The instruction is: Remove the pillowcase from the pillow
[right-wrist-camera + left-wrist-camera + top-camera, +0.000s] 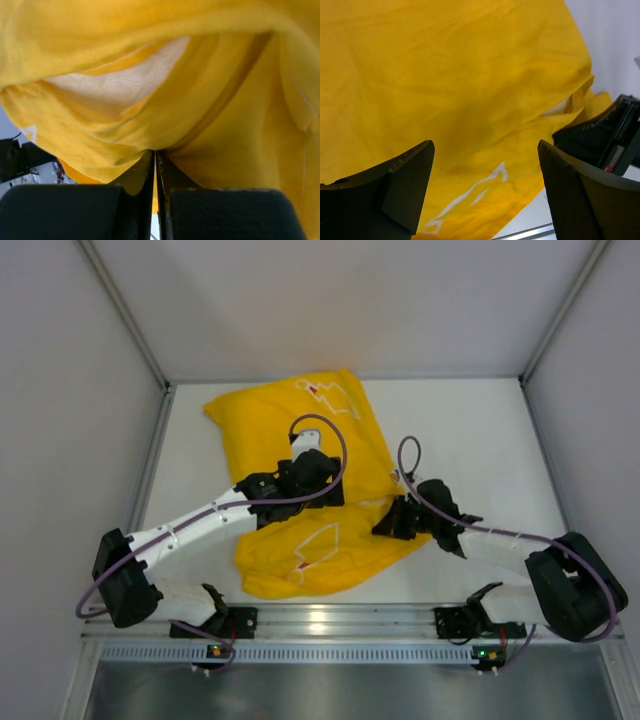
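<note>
The bright yellow pillowcase (262, 425) lies crumpled across the table's middle, reverse side up with faint white outlines. It fills the left wrist view (445, 75) and the right wrist view (230, 125). The cream pillow (117, 82) shows only through the case's opening in the right wrist view; elsewhere the case hides it. My left gripper (315, 490) hovers over the middle of the case, jaws wide open and empty (485, 150). My right gripper (388, 524) is at the case's right edge, shut on a fold of the yellow fabric (156, 152).
White walls with metal frame posts enclose the white table (470, 440) at the left, back and right. An aluminium rail (330, 620) runs along the near edge by the arm bases. The right gripper's black body shows in the left wrist view (615, 135).
</note>
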### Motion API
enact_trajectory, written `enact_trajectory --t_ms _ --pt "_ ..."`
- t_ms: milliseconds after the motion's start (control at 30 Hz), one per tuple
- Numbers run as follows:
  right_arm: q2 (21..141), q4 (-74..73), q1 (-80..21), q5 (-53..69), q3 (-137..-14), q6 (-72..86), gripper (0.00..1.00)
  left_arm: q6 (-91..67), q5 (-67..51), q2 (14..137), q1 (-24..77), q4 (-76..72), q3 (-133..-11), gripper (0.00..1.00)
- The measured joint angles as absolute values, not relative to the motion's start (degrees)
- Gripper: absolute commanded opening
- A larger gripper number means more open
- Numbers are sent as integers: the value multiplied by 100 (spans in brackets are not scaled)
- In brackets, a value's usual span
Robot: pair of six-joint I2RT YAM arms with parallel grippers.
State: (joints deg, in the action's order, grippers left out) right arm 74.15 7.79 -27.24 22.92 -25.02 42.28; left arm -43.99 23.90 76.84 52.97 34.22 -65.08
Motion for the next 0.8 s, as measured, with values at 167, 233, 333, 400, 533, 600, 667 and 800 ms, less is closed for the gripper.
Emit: enact_trajectory --t_ms 167,233,333,400,533,600,667,800 --pt "7384 1433 -3820 2309 -2058 4856 3 -4316 2456 7741 5297 3422 -6582 89" --pt "7559 1669 -4128 2477 -2056 5061 32 -4316 2475 7741 5297 3424 -6584 89" --pt "7378 1688 -4259 2471 -1968 5231 66 -4270 2458 7738 5297 3424 -6584 91" --pt "6724 1179 -4265 2130 -1927 5148 79 -4145 2445 7741 5301 3422 -6584 92" --pt "5009 126 -4237 1415 -1970 5041 88 -3645 2449 7760 5343 3452 -6641 93" --pt "4254 -287 -4112 1177 -1962 5076 89 -3371 2482 7885 5358 3474 -6840 94" --pt "3719 -580 -3870 1011 -1940 5194 89 -3085 2497 8119 5363 3444 -7161 95" --pt "3583 -786 -3245 902 -1874 5489 88 -2563 2486 8578 5367 3389 -7666 95"
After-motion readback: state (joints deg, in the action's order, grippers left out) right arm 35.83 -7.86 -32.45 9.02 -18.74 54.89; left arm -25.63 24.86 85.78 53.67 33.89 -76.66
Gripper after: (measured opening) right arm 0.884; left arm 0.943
